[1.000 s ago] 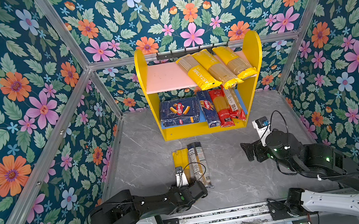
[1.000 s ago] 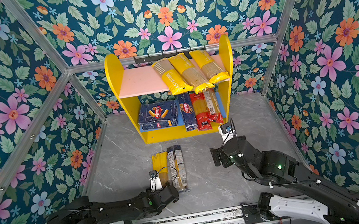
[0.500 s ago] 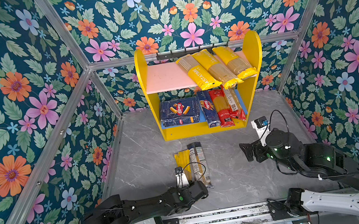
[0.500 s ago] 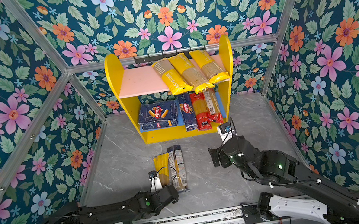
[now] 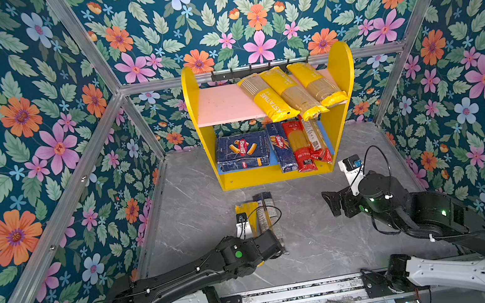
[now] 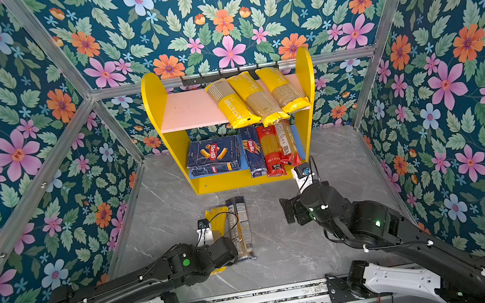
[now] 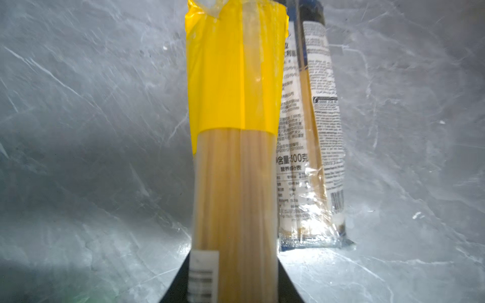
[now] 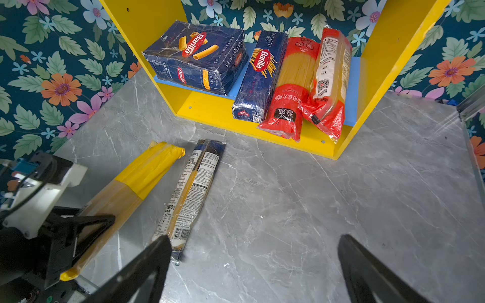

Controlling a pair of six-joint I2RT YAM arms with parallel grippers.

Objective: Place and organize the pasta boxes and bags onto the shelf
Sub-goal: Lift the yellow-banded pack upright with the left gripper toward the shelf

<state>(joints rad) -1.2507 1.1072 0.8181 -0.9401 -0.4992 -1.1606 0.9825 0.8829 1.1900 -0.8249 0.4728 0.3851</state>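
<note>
left gripper (image 7: 233, 262): we see it clamped on the near end of the yellow bag (image 5: 245, 209), one finger on each long side.
yellow bag: in front of the shelf (image 5: 193, 107), well short of its base, long axis pointing at it. We can't tell whether it's off the grey surface (image 5: 197, 205).
navy bag (image 5: 267, 211): flat on the surface in front of the shelf, just beside the yellow bag and parallel to it, white label up. Nothing grips it.
right gripper (image 8: 254, 237): jaws spread wide with nothing between them. It hangs over the surface in front of the shelf's end nearer the right arm, apart from both loose bags.
upper board (image 5: 221, 106): we count three yellow bags (image 5: 291, 92) side by side at the end nearer the right arm, slanted, with their ends over the front edge.
lower board (image 8: 237, 86): rigatoni box (image 5: 243, 152) at the end nearer the left arm, then spaghetti box (image 5: 282, 149), then two red bags (image 5: 299, 143), ends sticking out past the front.
</note>
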